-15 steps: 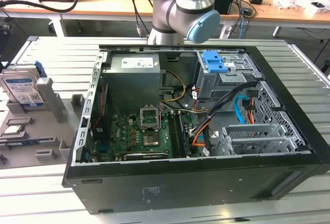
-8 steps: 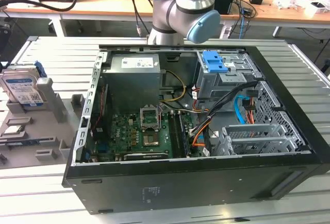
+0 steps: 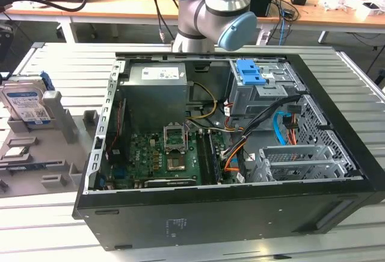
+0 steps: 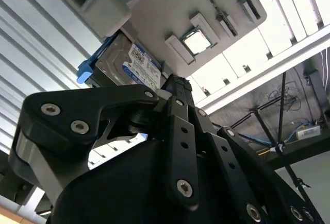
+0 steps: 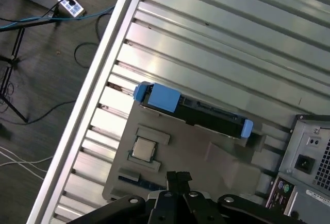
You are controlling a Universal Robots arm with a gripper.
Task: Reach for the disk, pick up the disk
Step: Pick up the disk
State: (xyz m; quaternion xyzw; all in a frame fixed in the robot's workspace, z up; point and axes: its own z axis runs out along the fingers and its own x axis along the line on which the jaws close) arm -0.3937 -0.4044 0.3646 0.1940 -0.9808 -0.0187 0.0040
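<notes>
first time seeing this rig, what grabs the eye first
The black computer case lies open mid-table in the exterior view, motherboard and cables bare, the robot arm behind it. At the exterior view's left the disk, blue-railed, stands in a grey fixture; in the first wrist view the tool hangs over that fixture, clear of the disk.

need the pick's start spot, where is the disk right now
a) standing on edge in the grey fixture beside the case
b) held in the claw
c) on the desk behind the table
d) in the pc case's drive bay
a: the disk stands on edge in the grey fixture, at the exterior view's left of the open pc case, apart from the claw.
</notes>
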